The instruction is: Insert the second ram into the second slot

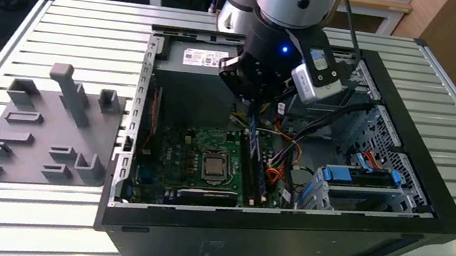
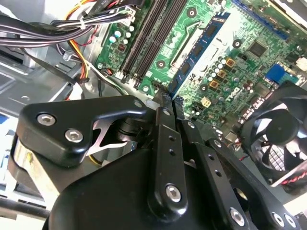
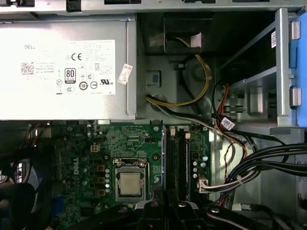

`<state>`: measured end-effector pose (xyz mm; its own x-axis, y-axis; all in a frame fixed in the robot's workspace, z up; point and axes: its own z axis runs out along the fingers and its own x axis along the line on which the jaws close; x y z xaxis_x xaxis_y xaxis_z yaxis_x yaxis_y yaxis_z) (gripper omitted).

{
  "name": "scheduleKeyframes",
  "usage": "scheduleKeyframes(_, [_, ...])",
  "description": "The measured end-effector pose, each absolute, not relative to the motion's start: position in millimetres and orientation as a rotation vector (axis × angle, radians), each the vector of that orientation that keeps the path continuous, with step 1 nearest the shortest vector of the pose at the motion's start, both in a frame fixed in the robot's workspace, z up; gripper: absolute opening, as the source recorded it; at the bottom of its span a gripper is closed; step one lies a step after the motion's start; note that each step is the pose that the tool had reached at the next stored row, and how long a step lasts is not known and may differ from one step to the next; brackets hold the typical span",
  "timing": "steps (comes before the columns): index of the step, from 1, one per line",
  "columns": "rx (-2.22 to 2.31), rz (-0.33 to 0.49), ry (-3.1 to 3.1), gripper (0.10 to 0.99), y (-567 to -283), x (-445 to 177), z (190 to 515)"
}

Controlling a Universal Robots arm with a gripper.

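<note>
My gripper [image 1: 254,100] hangs over the open computer case [image 1: 429,207], shut on the second ram [image 1: 253,151], a thin dark-blue stick lying lengthwise above the green motherboard [image 1: 180,155]. In the second wrist view the black fingers [image 2: 162,120] pinch the ram [image 2: 204,45], whose blue face with black chips runs away from them. The first wrist view shows the ram edge-on [image 3: 163,153], right beside the black memory slots [image 3: 178,153] and above the gripper [image 3: 165,208]. These slots [image 2: 151,38] are long dark grooves. I cannot tell whether the stick touches a slot.
A silver power supply [image 3: 62,72] sits at the case's far end and the processor [image 3: 130,183] beside the slots. Cable bundles [image 3: 249,167] and a blue drive bay [image 1: 363,179] crowd the exterior view's right. A fan [image 2: 278,124] lies near the gripper. A grey fixture plate [image 1: 42,130] rests on the slatted table [image 1: 75,15].
</note>
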<state>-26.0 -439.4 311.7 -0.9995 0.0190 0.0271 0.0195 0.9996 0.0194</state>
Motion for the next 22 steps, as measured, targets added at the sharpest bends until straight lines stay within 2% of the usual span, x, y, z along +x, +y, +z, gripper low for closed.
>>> scheduleKeyframes(22, [-0.024, -0.030, -3.108, 0.137, -445.4, -17.0, 278.0])
